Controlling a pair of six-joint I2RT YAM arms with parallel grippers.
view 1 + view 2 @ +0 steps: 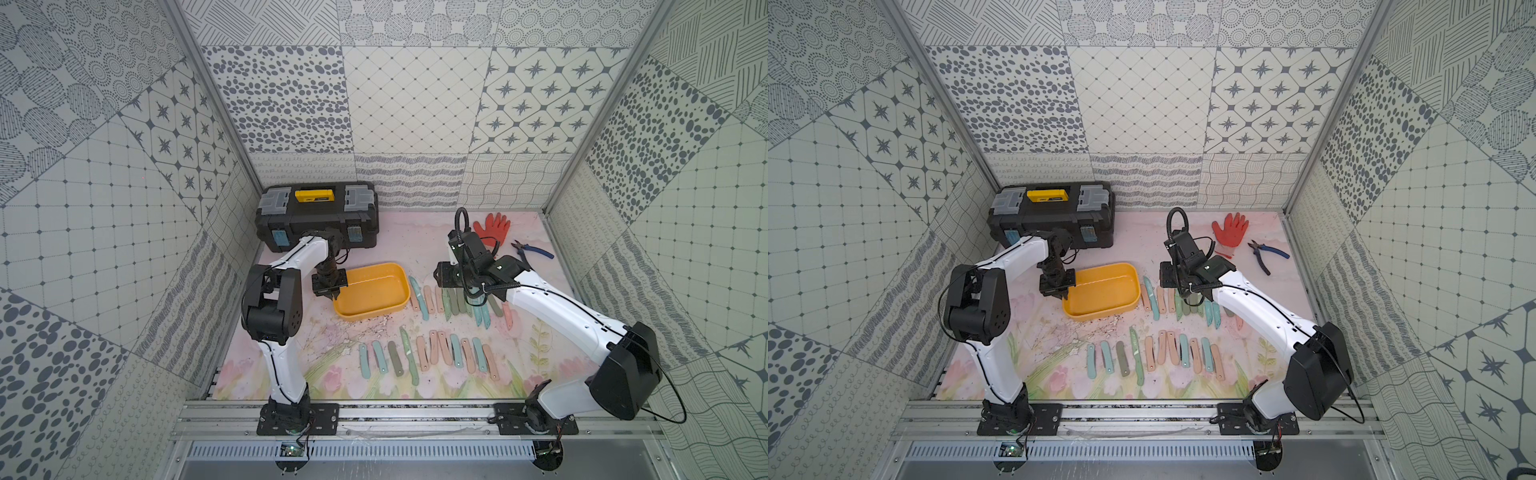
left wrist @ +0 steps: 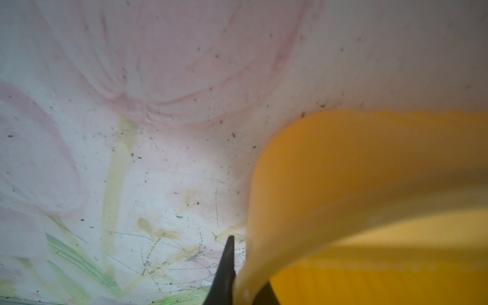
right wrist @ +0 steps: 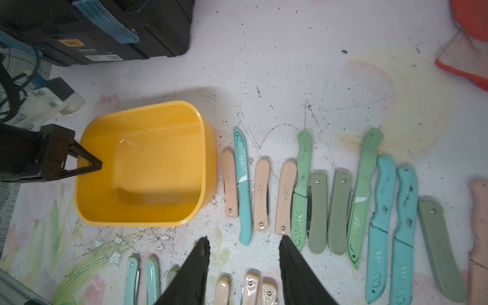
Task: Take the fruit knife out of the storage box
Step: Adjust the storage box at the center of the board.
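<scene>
The yellow storage box [image 1: 370, 291] [image 1: 1100, 291] [image 3: 148, 163] sits on the flowered mat, and no fruit knife shows inside it. My left gripper [image 1: 333, 296] [image 1: 1065, 296] [image 3: 97, 166] is shut on the rim of its left end wall [image 2: 343, 163], one finger [image 2: 228, 258] outside and the other inside. Several fruit knives lie on the mat in two rows: a teal one [image 1: 419, 297] [image 3: 242, 184] right of the box, others nearer the front [image 1: 436, 353]. My right gripper [image 1: 442, 277] [image 1: 1167, 276] [image 3: 244, 239] hovers open above these knives, holding nothing.
A black toolbox [image 1: 318, 216] with a yellow handle stands at the back left, close behind my left arm. A red glove [image 1: 492, 228] and blue-handled pliers [image 1: 536, 249] lie at the back right. Patterned walls enclose the mat on three sides.
</scene>
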